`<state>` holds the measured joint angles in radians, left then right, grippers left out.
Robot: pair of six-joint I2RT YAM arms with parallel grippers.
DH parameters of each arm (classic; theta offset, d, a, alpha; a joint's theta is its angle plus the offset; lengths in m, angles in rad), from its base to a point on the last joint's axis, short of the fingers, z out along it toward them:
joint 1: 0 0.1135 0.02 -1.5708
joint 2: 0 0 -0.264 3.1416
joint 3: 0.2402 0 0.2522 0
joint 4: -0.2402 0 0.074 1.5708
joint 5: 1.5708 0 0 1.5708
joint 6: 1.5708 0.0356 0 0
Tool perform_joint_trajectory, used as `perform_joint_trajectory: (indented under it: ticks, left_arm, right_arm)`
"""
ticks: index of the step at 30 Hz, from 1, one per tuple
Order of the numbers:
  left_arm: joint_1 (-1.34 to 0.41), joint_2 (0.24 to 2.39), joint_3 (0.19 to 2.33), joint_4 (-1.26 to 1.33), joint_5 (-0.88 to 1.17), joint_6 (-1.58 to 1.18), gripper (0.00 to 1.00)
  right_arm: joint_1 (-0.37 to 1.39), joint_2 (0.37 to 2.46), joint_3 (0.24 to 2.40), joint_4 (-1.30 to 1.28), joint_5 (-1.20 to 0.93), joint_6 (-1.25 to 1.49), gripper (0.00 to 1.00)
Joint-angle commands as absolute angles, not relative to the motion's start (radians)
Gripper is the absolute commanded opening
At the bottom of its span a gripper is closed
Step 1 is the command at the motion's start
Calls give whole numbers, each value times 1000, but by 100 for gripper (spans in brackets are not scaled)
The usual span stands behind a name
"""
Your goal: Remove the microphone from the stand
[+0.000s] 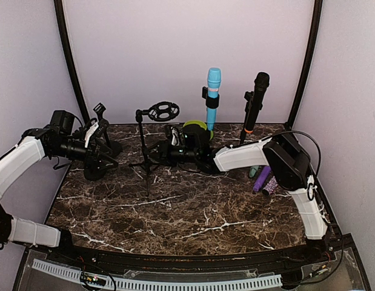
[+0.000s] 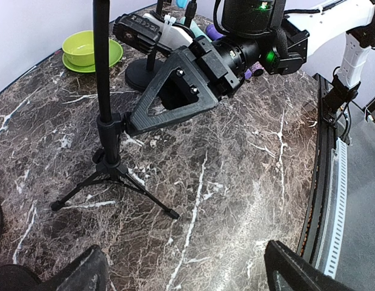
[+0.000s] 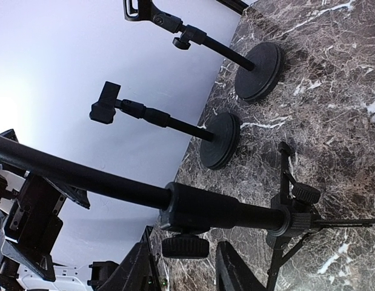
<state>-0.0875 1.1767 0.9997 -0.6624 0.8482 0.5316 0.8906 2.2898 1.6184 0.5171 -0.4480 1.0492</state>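
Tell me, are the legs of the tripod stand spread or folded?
Spread. In the left wrist view, the tripod stand is upright on the marble table, and its visible legs splay outward on the surface.

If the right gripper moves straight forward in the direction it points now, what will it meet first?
The black tripod microphone stand: its thick lower tube lies across the view just beyond the right gripper, apparently almost touching. Whether a small gap remains, I cannot tell.
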Motion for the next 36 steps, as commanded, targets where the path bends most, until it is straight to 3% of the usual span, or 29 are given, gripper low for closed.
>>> perform_joint_trajectory:
  ticks: [1,5,10,16,28,36]
  left_arm:
    - [-83,1151,1016,-689,862,545,92]
    - [-84,1149,1015,-690,859,546,92]
    - [-84,1147,1013,-693,854,549,92]
    - [-84,1146,1010,-689,856,546,92]
    - [-83,1149,1006,-685,856,543,92]
    - [-83,1144,1005,-692,849,548,92]
  right_arm:
    - [898,2324,1670,567,-443,1070,37]
    - [898,2332,1679,568,-438,1077,30]
    - [897,2328,1671,570,-424,1075,13]
    - [903,2315,1676,547,-407,1050,4]
    - [974,2260,1726,192,-108,719,0]
    - [982,2246,1695,228,-58,701,2]
